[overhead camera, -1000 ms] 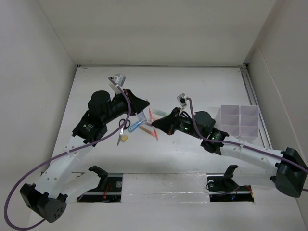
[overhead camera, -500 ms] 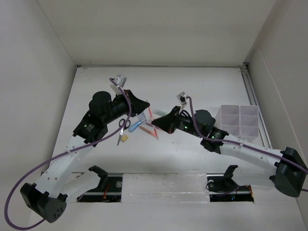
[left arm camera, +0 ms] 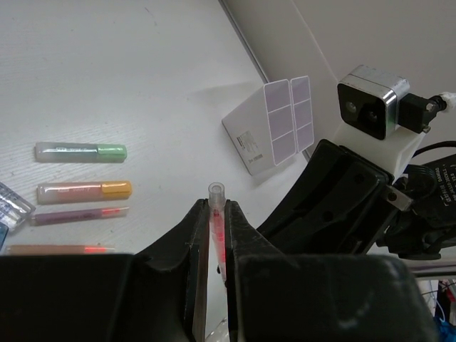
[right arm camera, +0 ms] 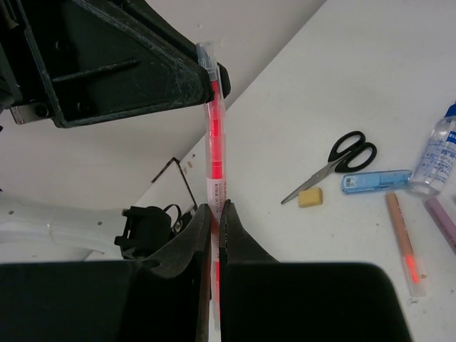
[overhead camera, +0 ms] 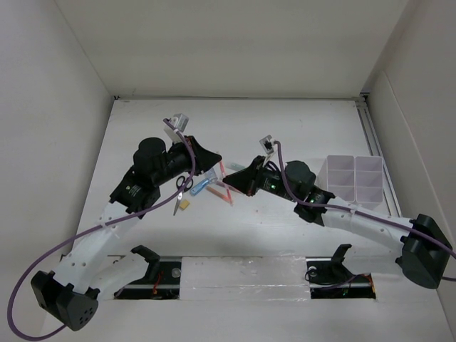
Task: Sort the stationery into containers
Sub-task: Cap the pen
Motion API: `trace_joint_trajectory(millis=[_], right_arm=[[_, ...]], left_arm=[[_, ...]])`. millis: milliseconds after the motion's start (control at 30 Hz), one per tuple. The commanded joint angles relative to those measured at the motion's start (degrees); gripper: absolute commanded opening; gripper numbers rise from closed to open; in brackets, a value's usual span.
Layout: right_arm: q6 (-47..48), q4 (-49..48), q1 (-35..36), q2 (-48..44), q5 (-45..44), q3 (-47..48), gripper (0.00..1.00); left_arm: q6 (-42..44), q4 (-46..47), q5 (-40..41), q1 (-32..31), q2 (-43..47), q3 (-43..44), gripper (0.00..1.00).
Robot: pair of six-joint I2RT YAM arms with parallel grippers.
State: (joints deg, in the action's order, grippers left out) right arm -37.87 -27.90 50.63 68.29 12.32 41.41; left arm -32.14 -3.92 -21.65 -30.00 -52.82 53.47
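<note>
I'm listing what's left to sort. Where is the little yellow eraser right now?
In the top view the yellow eraser lies on the table left of centre, beside the blade tips of the black scissors.

A white table (overhead camera: pixel 299 128) sits enclosed by plain white walls (overhead camera: pixel 235 43).

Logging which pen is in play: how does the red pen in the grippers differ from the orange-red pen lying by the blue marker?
The red pen is in the air, the orange-red pen flat on the table. The red pen is clamped by left gripper and right gripper; the orange-red pen is untouched. Both are thin.
</note>
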Motion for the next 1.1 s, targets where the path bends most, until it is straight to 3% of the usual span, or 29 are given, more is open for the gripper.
trace_joint_trajectory(millis=[0,800,1067], right_arm=[[-0.2,-5.1,-0.5,-0.1,0.6,3.2,0.0],[-4.6,-7.1,-2.6,-1.1,1.9,3.7,0.0],[-4.1,2.7,-3.2,-4.2,1.1,6.8,0.0]], left_arm=[[0.9,3.3,-1.1,-0.1,1.9,-0.4,0.0],[3.8,5.0,-1.6,-2.7,1.9,-2.2,0.0],[6.5,2.4,-1.1,-2.7,1.9,-1.6,0.0]])
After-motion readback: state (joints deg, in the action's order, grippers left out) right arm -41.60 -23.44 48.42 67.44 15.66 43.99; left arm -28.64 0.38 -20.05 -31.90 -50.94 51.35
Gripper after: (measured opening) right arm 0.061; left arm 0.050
